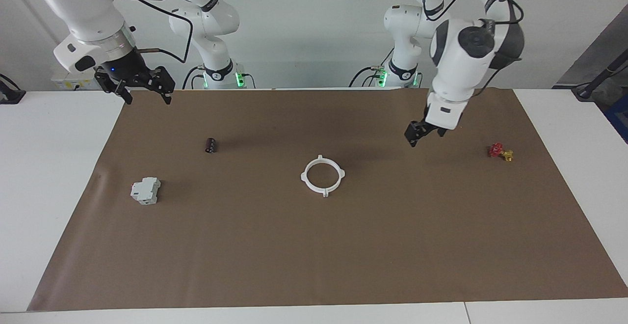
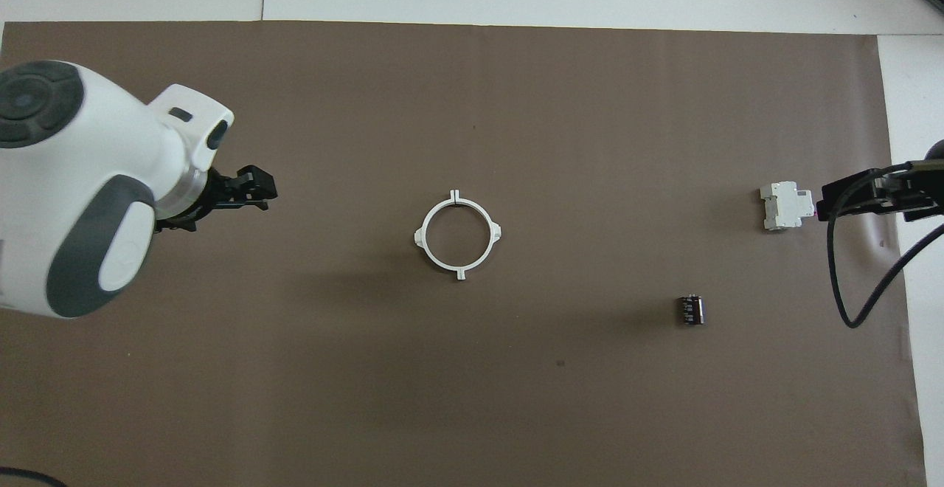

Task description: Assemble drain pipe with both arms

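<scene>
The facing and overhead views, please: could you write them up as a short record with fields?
drain pipe: closed white ring flat on brown mat, mid-table, untouched
left gripper: open, empty, raised over mat between ring and red-yellow valve
right gripper: open, empty, waits above mat's side edge
grey-white block, black cylinder: toward right arm's end

Lighting: bright, even, diffuse in both views. Brown mat [image 1: 314, 245] matte, no glare. White bench [image 1: 44, 176] margins bright but not blown out.

Shadows: soft-edged and faint. Broad dim patch on the mat beside the white ring [image 1: 322, 175], toward the robots. Short soft shadow beside the black cylinder [image 1: 211, 145]; another beside the grey-white block [image 1: 145, 190].

Green indicator lights glow at both arm bases.

Focus: sharp across the mat in both views. Left arm [image 2: 81, 192] looms large in the overhead view, slightly soft. No motion blur. No visible bending of mat edges.
</scene>
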`<state>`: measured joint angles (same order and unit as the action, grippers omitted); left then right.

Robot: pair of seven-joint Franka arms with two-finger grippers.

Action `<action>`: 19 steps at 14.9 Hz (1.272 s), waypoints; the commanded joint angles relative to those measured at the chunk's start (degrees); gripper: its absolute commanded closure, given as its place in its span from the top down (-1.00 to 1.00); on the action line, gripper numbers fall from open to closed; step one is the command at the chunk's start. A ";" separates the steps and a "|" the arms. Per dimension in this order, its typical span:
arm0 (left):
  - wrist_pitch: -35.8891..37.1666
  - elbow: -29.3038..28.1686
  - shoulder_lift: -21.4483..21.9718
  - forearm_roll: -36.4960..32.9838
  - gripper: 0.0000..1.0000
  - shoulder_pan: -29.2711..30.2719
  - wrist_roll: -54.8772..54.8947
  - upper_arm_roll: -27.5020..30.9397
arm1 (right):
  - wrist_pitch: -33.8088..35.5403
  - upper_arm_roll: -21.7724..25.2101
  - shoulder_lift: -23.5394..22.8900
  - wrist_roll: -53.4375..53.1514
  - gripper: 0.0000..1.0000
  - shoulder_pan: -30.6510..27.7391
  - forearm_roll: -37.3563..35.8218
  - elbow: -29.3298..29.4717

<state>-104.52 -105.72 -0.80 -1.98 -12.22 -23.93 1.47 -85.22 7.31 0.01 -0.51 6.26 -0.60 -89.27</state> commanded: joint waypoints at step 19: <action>9.67 5.00 3.62 0.57 1.00 11.78 32.34 0.12 | -1.88 -0.36 0.87 1.39 1.00 -0.72 0.25 -1.34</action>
<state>-95.90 -103.46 4.83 -1.96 1.08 2.99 0.53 -85.72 7.31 0.01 -0.51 6.26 -0.60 -89.28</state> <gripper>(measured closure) 0.000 0.000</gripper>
